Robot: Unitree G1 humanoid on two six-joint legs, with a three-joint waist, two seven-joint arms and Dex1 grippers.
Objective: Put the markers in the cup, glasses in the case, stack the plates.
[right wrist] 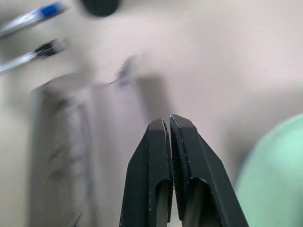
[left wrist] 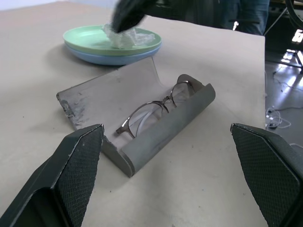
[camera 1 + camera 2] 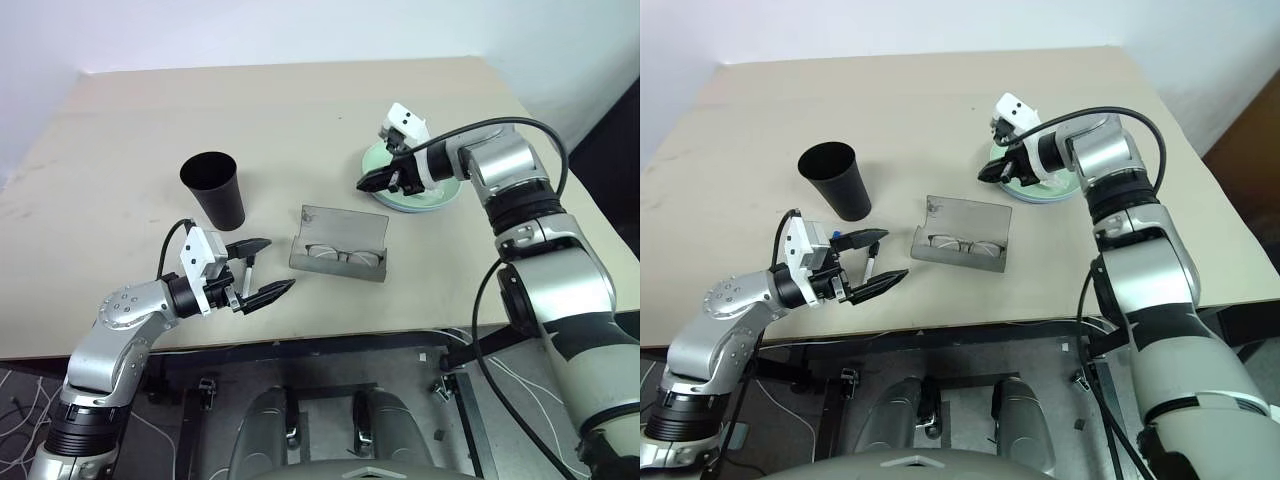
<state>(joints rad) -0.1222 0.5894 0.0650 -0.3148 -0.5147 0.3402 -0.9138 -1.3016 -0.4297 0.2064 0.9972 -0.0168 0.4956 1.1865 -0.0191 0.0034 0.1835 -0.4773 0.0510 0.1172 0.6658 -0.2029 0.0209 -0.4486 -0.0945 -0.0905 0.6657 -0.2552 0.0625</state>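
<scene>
1. Head views: the black cup (image 3: 213, 187) stands upright on the table (image 3: 120, 120). The grey case (image 3: 340, 243) lies open in the middle with the glasses (image 3: 342, 255) inside. The mint green plate (image 3: 432, 196) sits stacked on the light blue plate (image 3: 1035, 197) at the right. The right gripper (image 3: 366, 183) hovers at the stack's near-left rim, fingers pressed together and empty. The left gripper (image 3: 262, 268) is spread wide near the table's front edge, with the two markers (image 3: 868, 258) lying on the table beneath it.
2. Left wrist view: both wide-apart fingers (image 2: 71, 170) frame the open case and the glasses in its trough; the stacked plates lie beyond.
3. Right wrist view: the closed fingertips point at the table, beside the green plate's rim; the blue-capped and black-capped markers lie far off, beyond the case.
</scene>
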